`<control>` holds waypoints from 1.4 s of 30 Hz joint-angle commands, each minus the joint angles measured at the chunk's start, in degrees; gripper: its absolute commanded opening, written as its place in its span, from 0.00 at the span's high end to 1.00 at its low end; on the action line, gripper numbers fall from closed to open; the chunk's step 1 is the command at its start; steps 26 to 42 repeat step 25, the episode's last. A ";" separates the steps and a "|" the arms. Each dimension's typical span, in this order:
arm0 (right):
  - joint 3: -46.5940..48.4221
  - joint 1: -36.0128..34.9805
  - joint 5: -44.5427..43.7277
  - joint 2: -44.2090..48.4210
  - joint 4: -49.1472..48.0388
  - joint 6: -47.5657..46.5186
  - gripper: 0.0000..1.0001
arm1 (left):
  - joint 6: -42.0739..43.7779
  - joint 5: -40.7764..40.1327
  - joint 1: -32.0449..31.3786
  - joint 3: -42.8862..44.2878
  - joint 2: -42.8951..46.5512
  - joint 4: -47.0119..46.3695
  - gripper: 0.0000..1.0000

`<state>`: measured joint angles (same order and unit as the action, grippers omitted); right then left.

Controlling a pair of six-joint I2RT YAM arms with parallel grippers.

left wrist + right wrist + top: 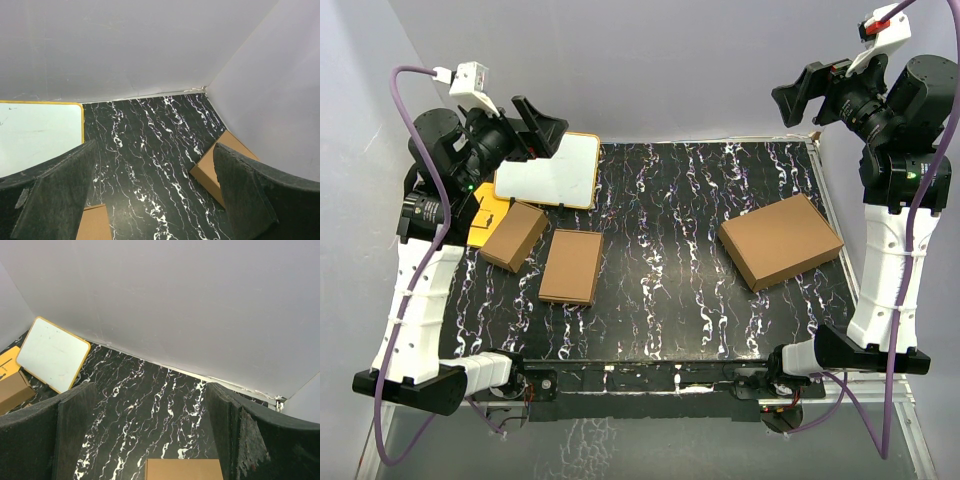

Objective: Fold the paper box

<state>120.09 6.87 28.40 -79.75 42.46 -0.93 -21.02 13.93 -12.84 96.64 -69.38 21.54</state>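
Left fingers [546,121] and right fingers [799,97] hang far from paper box [570,266].

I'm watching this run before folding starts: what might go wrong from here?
1. Three brown boxes look alike: the chunky box or the large box might get picked instead of the paper box.
2. The paper box lies flat on the table, close beside the chunky box, so a pinch at its edge may merely shove it.

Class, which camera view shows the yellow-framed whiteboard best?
Right wrist: the whiteboard shows nearly whole. In top external the left arm covers its left edge; left wrist catches only one end, cut by the frame.
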 commanded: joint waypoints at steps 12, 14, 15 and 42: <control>-0.03 0.98 -0.32 0.55 -2.29 1.63 0.00 | 0.80 -0.20 0.08 -0.04 1.18 -0.75 0.03; -0.12 1.02 -0.41 0.71 -2.17 1.52 0.00 | 0.80 -0.10 0.11 -0.05 1.26 -0.71 0.03; -0.21 0.96 -0.41 0.73 -2.18 1.50 0.00 | 0.80 -0.05 0.10 0.00 1.27 -0.71 0.03; -0.86 1.40 -2.72 1.52 -2.55 0.05 0.00 | 0.87 -0.22 0.10 -0.50 1.84 -0.60 0.03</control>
